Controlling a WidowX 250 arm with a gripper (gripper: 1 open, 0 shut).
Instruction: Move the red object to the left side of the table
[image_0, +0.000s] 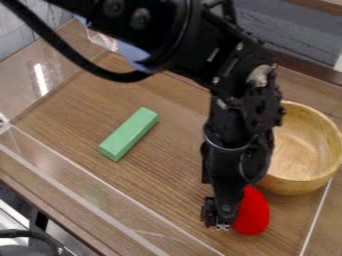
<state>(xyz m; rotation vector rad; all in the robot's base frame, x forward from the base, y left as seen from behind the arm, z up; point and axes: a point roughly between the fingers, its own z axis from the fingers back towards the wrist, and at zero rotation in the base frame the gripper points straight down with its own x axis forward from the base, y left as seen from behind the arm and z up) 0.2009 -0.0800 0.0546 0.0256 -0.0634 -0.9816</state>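
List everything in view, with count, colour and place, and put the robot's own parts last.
red fruit: one, red, near the front right edge of the table, partly hidden behind the gripper.
block: one, green, lying flat left of centre.
bowl: one, light wood, at the right, behind the fruit.
table: one, brown wood grain, under everything.
walls: clear acrylic, low, around the table's edges.
arm: one, black, reaching in from the top of the picture.
gripper: one, black, pointing down right beside the fruit, fingers open; whether it touches the fruit cannot be told.
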